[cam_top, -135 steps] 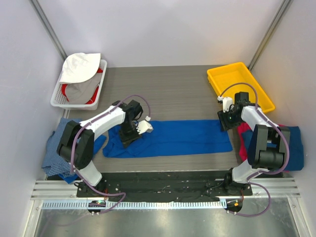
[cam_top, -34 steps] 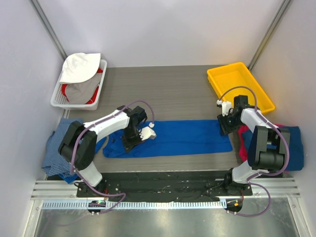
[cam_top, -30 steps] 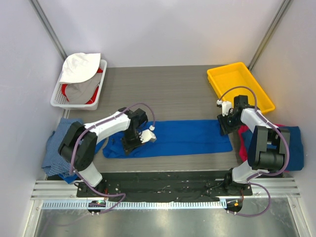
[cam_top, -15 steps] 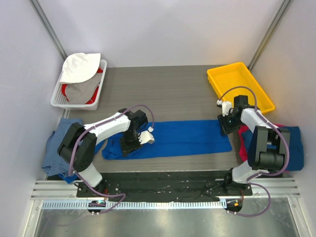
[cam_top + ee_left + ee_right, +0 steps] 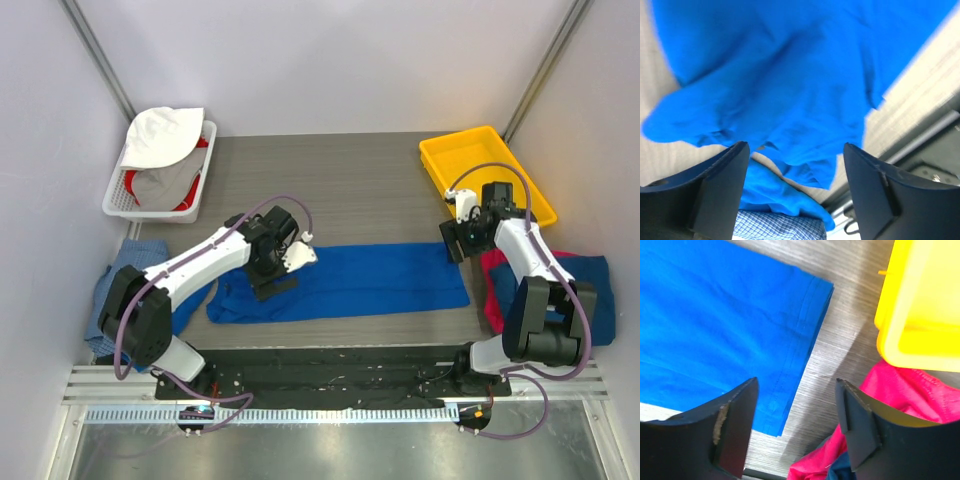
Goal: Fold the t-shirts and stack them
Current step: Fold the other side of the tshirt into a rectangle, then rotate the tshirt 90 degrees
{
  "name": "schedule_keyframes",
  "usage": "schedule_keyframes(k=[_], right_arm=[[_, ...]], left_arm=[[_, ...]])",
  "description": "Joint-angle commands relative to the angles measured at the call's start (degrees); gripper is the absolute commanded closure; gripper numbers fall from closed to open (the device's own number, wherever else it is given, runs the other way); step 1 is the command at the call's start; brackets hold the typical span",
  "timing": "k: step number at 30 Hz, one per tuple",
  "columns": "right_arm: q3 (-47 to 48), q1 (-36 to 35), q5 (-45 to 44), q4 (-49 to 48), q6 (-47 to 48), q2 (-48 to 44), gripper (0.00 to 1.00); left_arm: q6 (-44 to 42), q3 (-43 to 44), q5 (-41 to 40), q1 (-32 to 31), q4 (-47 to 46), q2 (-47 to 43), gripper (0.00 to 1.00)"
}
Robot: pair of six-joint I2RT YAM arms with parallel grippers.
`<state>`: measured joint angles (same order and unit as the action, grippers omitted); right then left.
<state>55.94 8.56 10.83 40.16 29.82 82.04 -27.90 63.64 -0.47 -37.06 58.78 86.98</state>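
Observation:
A royal blue t-shirt lies folded into a long flat strip across the middle of the table. My left gripper hovers open over its rumpled left end, nothing between the fingers. In the left wrist view the blue cloth spreads below the gripper. My right gripper stands open just above the strip's right end. The right wrist view shows the shirt's hemmed corner under the left finger, with bare table below the gripper. A magenta t-shirt and a darker blue one lie heaped at the right.
A yellow bin stands at the back right, close behind the right gripper. A white basket of clothes sits at the back left. A blue and checked pile of cloth hangs off the table's left side.
My left gripper has opened, let go of the shirt's left end and lifted slightly. The right gripper has opened wider and lifted a little.

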Motion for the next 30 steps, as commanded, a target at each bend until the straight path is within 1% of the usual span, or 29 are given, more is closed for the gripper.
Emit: schedule_keyframes(k=[1, 5, 7, 10, 14, 17, 18, 25, 30], right_arm=[[3.4, -0.8, 1.7, 0.8, -0.2, -0.6, 0.28], [4.3, -2.0, 2.2, 0.4, -0.7, 0.7, 0.24], [4.5, -3.2, 1.9, 0.1, -0.8, 0.9, 0.23], [4.6, -5.0, 0.8, 0.1, -0.3, 1.4, 0.22], [4.7, -8.1, -1.2, -0.5, -0.5, 2.9, 0.22], [5.1, -8.6, -1.5, -0.9, -0.6, 3.8, 0.23], [5.0, -10.4, -2.0, -1.1, -0.6, 4.4, 0.22], [4.0, -12.0, -3.5, -3.5, -0.6, 6.7, 0.22], [3.2, -12.2, -4.5, -5.0, -0.7, 7.8, 0.22]], left_arm=[[0.8, 1.2, -5.4, 1.0, -7.4, 0.4, 0.17], [1.5, 1.4, -6.7, 3.0, -13.2, 4.3, 0.14], [1.8, 2.5, -6.5, 4.4, -14.5, 5.7, 0.13], [1.7, 4.4, -4.5, 5.9, -13.6, 8.7, 0.12], [1.2, 3.8, -2.9, 6.5, -13.4, 11.2, 0.11], [1.1, 2.5, -2.1, 6.8, -12.9, 11.8, 0.09], [1.0, 1.9, -2.0, 6.9, -12.9, 11.6, 0.09], [1.0, 0.2, -0.8, 8.1, -12.6, 11.5, 0.05], [0.7, 2.4, 0.1, 9.5, -13.3, 14.4, 0.0]])
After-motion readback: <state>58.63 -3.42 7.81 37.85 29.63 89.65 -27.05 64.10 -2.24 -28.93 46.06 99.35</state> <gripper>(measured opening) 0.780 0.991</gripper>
